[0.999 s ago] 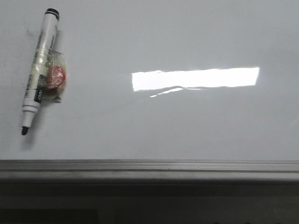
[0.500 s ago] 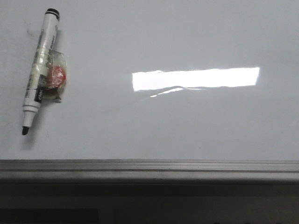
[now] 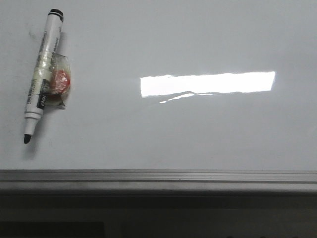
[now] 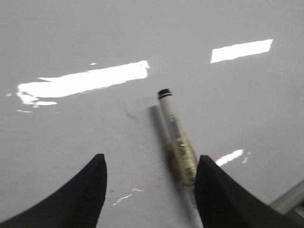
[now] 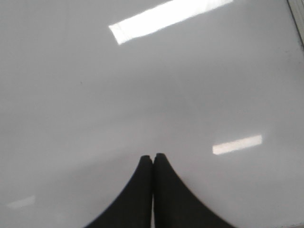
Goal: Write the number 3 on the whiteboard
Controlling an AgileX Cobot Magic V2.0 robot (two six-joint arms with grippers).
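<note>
1. The whiteboard (image 3: 198,129) is lying flat with nothing written on it yet — no number 3 is showing in any view, so the step in hand, as I judge it, is picking up the marker (image 3: 42,74).

2. The marker is lying uncapped near the board's far left in the front view, black tip pointing toward the grey frame strip (image 3: 158,176), the banded end pointing away. Something red wrapped in clear tape (image 3: 58,84) is sticking to the barrel's middle; what it is I cannot say for certain.

3. The left gripper (image 4: 149,183) is hovering above the board with its jaws standing wide apart and holding nothing. In the left wrist view the marker (image 4: 176,140) is lying just beside one finger (image 4: 223,194) rather than centred in the gap.

4. To do this well, the gripper is probably needing to shift sideways until the barrel is sitting midway between the fingers, then close across the barrel clear of the taped lump — a grip on that bulge is likely to slip or tilt the tip.

5. The right gripper (image 5: 152,159) is hanging over bare board with its jaws pressed together, empty, well apart from the marker.

6. Nothing is blocking the writing area; only bright lamp reflections (image 3: 208,83) are lying across the gloss, which may be making faint lines hard to read.
</note>
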